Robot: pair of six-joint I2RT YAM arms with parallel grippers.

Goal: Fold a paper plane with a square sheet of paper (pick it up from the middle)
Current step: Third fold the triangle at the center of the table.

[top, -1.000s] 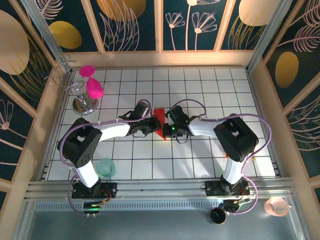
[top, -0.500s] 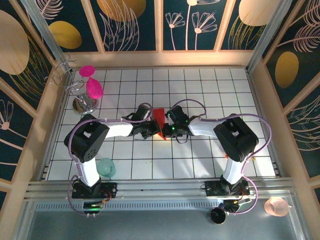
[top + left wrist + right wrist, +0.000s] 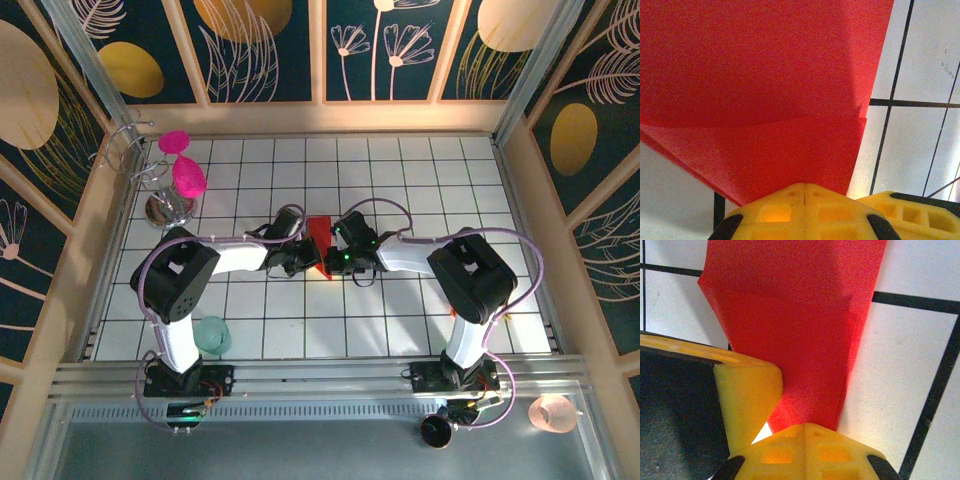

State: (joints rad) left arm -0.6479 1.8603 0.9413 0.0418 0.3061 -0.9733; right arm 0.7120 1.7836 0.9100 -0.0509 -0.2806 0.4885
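The paper plane is a part-folded sheet of bright red paper lying flat on the white tiles at mid-table, between the two grippers. My left gripper meets it from the left and my right gripper from the right. In the left wrist view the left gripper is shut, its yellow tips set down on the near edge of the red paper, which shows a diagonal fold line. In the right wrist view the right gripper is shut too, on the tapered end of the paper. The left gripper's yellow finger sits right beside it.
Two magenta goblets hang on a wire rack at the far left. A teal cup stands near the left arm's base. A pink cup sits beyond the front rail. Wooden walls enclose the tiled floor.
The left arm has lowered its gripper to the paper, close beside the right one, and its jaws have closed the last bit. The right arm and the paper have stayed put.
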